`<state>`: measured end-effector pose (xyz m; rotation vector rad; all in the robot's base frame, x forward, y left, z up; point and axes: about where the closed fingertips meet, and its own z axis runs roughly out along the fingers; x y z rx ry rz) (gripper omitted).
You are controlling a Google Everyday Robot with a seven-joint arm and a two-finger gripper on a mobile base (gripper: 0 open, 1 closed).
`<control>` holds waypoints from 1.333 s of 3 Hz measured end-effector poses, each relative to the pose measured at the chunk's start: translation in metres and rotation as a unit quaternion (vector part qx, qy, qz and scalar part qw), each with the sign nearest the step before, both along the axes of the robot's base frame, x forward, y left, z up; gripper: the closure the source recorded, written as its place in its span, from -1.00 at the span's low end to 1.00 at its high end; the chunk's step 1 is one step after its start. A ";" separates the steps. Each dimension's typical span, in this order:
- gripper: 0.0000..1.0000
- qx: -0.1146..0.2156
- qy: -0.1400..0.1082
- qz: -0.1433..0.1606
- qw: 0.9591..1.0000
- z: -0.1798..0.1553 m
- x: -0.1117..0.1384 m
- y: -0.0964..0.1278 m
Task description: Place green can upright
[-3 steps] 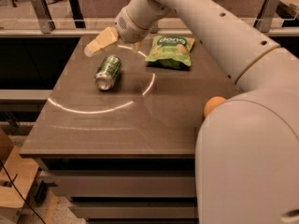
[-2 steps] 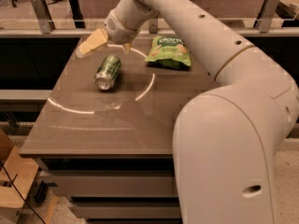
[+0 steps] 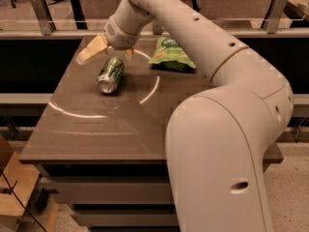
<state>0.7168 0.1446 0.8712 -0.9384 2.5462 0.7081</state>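
Observation:
The green can [image 3: 111,75] lies on its side on the brown table [image 3: 96,129], towards the back left, with its silver end facing the front. My gripper [image 3: 109,53] hangs just behind and above the can's far end. It is open, with one pale finger [image 3: 91,49] out to the can's left and the other fingertip [image 3: 129,54] to its right. The fingers do not touch the can.
A flat green snack bag [image 3: 171,55] lies at the back of the table, right of the can. My large white arm [image 3: 227,129] covers the table's right side. A railing and dark furniture stand behind the table, and a cardboard box [image 3: 12,187] sits on the floor at left.
The gripper has shifted slightly left and down, closer to the can's far end. The arm has swung across the right foreground and now hides the orange seen earlier. The can has not moved.

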 end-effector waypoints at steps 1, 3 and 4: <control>-1.00 -0.018 0.017 -0.010 1.000 -0.013 -0.005 -0.005; -0.16 -0.036 0.022 -0.013 0.999 -0.019 -0.011 -0.011; 0.31 -0.034 0.010 -0.007 0.999 -0.010 -0.012 -0.009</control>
